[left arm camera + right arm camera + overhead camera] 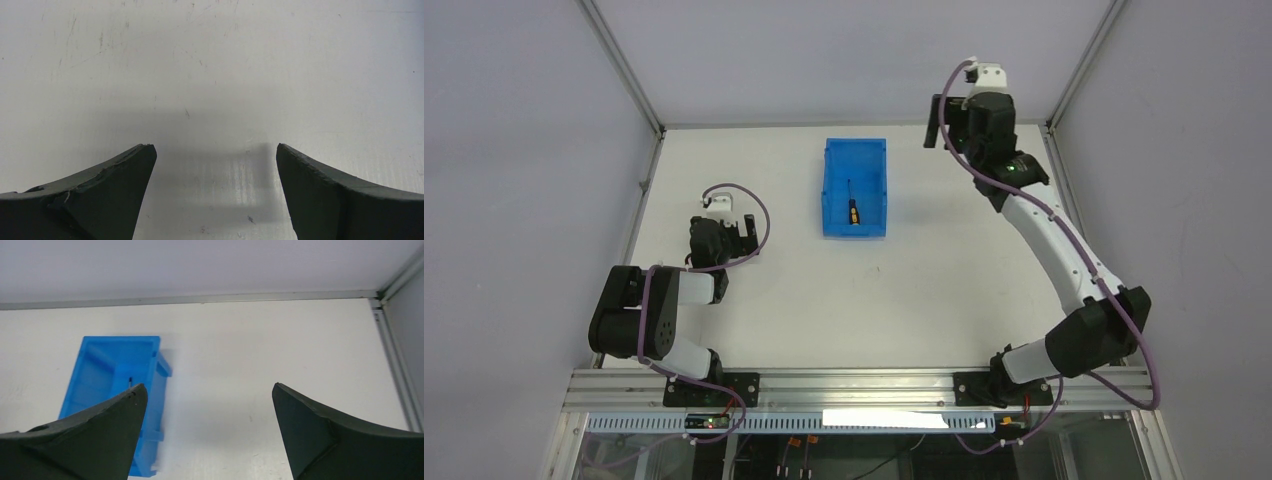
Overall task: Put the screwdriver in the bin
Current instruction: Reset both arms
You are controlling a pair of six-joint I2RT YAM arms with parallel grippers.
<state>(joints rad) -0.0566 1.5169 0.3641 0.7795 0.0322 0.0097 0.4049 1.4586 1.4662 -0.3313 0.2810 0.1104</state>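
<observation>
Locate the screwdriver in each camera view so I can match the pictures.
Top external: the screwdriver lies inside the bin, upper centre of the picture.
Left wrist: not in it; only table lies ahead.
Right wrist: a thin dark sliver, probably its shaft, in the bin at left, just above one of the fingers.
Shared landmark: the blue bin, in top and right wrist views.

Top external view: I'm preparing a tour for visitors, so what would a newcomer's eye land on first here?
The bright blue rectangular plastic bin at the far middle of the white table stands out most, with the small black-and-yellow-handled screwdriver lying inside it. To its right, the right arm's claw hangs open and empty.
</observation>
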